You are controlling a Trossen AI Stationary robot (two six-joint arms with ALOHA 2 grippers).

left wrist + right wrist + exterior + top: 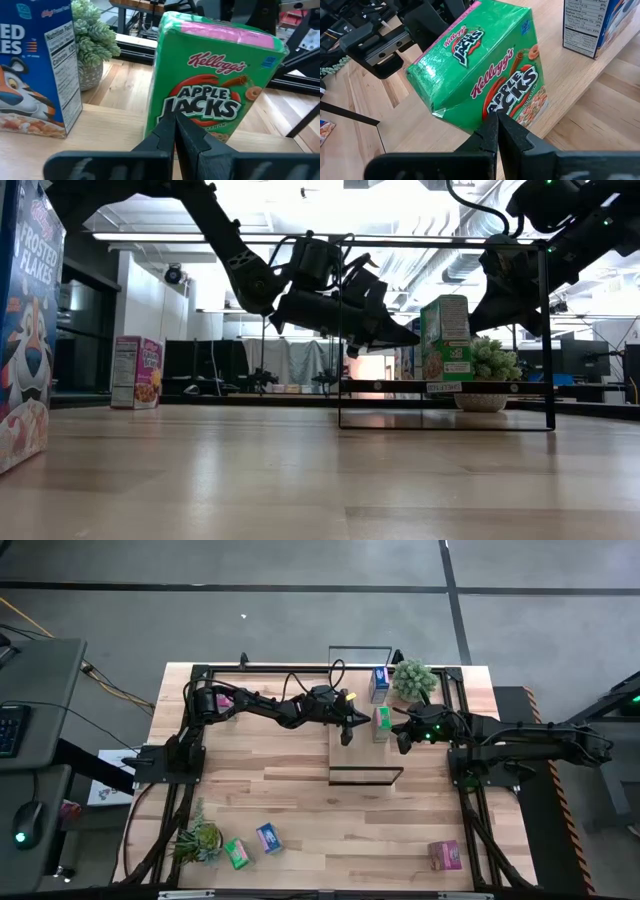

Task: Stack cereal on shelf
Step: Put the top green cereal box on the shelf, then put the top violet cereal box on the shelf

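Note:
A green Apple Jacks cereal box [381, 723] [447, 340] stands upright on the light-wood shelf [350, 755], with a blue Frosted Flakes box [379, 683] behind it toward the far edge. My left gripper [347, 730] [174, 120] is shut and points at the green box [215, 90] from the table's left, just short of it. My right gripper [403, 743] [495, 117] is shut too, close to the box [480, 65] on its right side. Green [237, 853], blue [269, 838] and pink [445, 855] boxes lie near the table's near edge.
A potted plant [413, 680] stands just right of the shelf's far end, close to my right arm. A second plant [197, 840] sits at the near left. The shelf's black wire frame [545, 330] rises at its ends. Bare tabletop lies between the shelf and the near boxes.

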